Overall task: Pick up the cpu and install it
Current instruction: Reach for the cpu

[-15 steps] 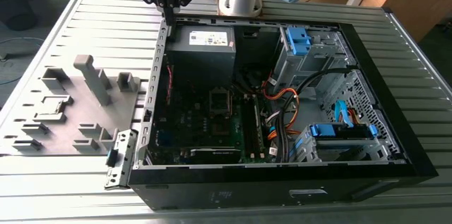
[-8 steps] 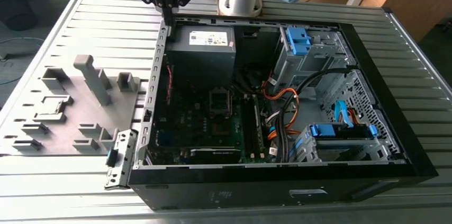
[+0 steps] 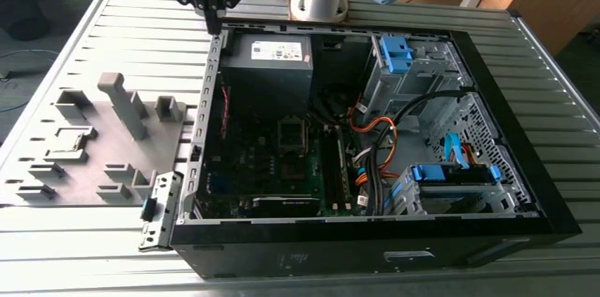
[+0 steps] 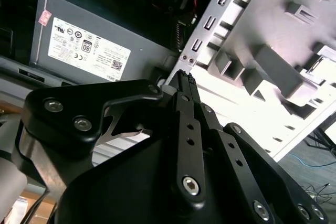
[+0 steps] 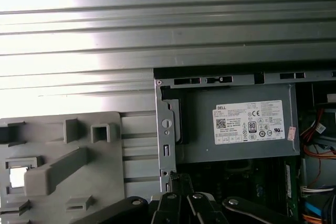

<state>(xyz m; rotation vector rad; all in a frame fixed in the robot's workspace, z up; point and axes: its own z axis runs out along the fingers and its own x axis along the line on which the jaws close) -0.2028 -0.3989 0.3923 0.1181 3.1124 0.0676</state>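
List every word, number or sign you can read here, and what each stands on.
White label on the grey power-supply box: rows of fine print and marks, too small to quote reliably.
Small pink sticker at that label's edge: unreadable.
Grey parts tray and slatted table: no text to be seen.

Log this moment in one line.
gripper: shut, empty | position: above computer case rim beside power supply | cpu: in grey tray recess, not yet picked up
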